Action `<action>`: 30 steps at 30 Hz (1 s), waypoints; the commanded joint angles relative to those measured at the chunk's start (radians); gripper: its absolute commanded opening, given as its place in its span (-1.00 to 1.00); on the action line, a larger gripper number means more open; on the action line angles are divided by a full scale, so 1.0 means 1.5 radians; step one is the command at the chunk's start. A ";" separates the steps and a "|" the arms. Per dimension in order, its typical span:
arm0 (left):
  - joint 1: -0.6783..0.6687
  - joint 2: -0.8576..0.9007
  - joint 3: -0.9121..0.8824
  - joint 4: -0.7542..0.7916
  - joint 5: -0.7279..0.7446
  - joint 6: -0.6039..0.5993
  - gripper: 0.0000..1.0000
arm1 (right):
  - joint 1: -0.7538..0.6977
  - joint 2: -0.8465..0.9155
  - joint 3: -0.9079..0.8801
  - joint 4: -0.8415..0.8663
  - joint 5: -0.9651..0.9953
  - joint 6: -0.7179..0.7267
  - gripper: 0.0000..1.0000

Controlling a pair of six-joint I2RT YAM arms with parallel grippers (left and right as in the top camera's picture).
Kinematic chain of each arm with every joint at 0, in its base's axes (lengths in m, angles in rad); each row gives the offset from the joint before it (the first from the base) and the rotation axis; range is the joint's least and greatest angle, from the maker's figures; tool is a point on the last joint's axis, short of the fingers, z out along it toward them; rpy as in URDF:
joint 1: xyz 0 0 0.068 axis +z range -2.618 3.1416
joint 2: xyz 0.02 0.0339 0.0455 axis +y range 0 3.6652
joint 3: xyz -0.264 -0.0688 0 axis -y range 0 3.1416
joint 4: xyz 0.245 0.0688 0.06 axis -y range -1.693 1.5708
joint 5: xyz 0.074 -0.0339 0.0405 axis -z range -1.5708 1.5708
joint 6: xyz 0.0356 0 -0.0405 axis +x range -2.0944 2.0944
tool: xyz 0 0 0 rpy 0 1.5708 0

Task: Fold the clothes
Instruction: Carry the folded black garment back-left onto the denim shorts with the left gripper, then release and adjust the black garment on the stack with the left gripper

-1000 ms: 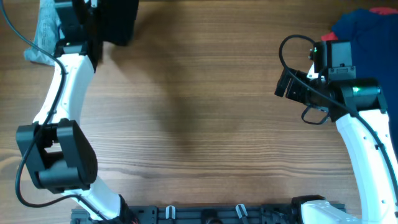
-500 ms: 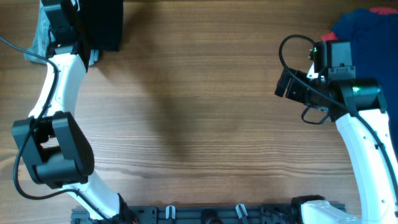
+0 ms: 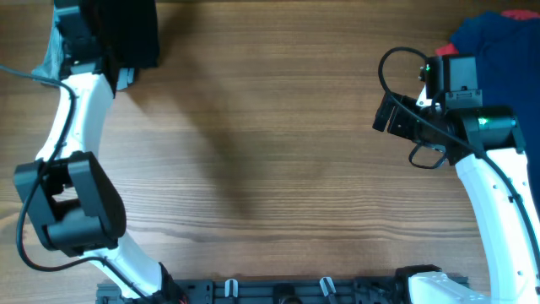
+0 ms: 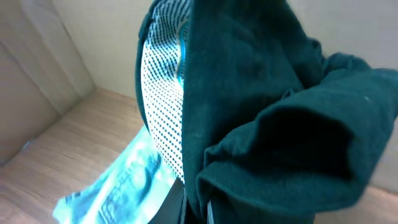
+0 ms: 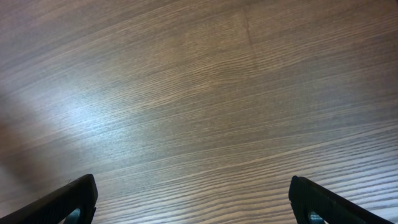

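Observation:
My left gripper [image 3: 114, 59] is at the far left corner of the table, shut on a dark garment [image 3: 131, 34] that hangs from it. In the left wrist view the dark green garment [image 4: 280, 124] fills the frame, with a dotted mesh lining [image 4: 161, 106] showing, and the fingertips show at the bottom edge. A light grey-blue piece of clothing [image 3: 52, 59] lies under the left arm; it also shows in the left wrist view [image 4: 118, 186]. My right gripper [image 5: 193, 205] is open and empty above bare wood, at the right of the table [image 3: 390, 114].
A pile of dark blue clothing [image 3: 498, 42] with a red piece [image 3: 523, 14] lies at the far right corner, behind the right arm. The wooden table [image 3: 270, 152] spans the view. A black rail [image 3: 278, 291] runs along the near edge.
My left gripper has carried the dark garment further left. The right arm has not moved.

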 commanded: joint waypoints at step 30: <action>0.095 0.123 0.021 -0.083 0.094 -0.148 0.57 | -0.002 0.006 0.001 0.002 0.014 0.009 0.99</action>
